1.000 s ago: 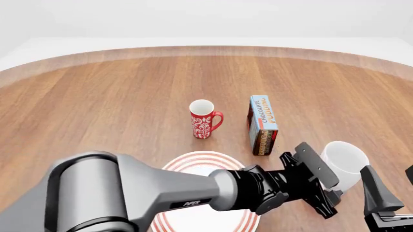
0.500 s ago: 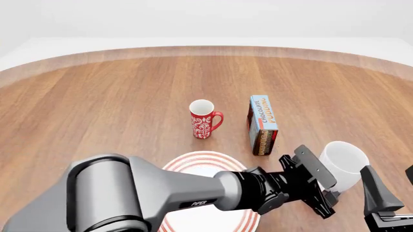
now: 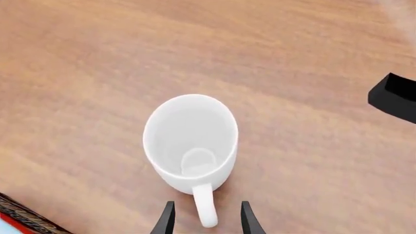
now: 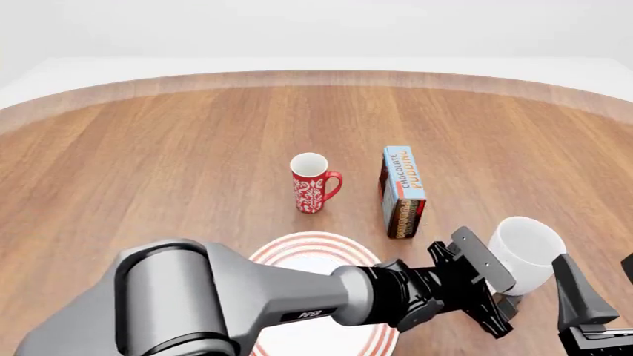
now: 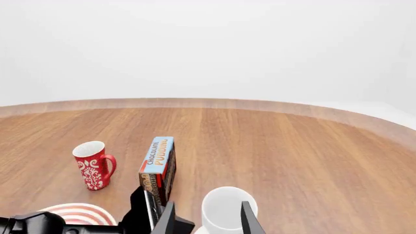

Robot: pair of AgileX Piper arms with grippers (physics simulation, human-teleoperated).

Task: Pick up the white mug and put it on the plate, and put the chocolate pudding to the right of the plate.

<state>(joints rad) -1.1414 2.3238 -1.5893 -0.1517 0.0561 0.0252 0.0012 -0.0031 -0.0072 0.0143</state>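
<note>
The white mug (image 4: 528, 251) stands upright on the table at the front right; it also shows in the left wrist view (image 3: 190, 141) and the right wrist view (image 5: 227, 208). My left gripper (image 4: 497, 291) has reached across the plate (image 4: 314, 245) to the mug's near side. It (image 3: 206, 222) is open, one fingertip on each side of the mug's handle (image 3: 204, 207), with gaps showing. The chocolate pudding (image 4: 402, 191) stands upright behind the mug, beyond the plate's right side. My right gripper (image 4: 601, 288) hangs open at the front right corner, nothing between its fingers (image 5: 167, 220).
A red mug with white pattern (image 4: 313, 182) stands behind the plate, left of the pudding. The left arm's grey link (image 4: 247, 297) covers much of the plate. Part of the right gripper (image 3: 393, 96) shows near the mug in the left wrist view.
The left gripper has crept a little nearer and lower beside the white mug. The mug, the pudding and the right arm have not moved.
</note>
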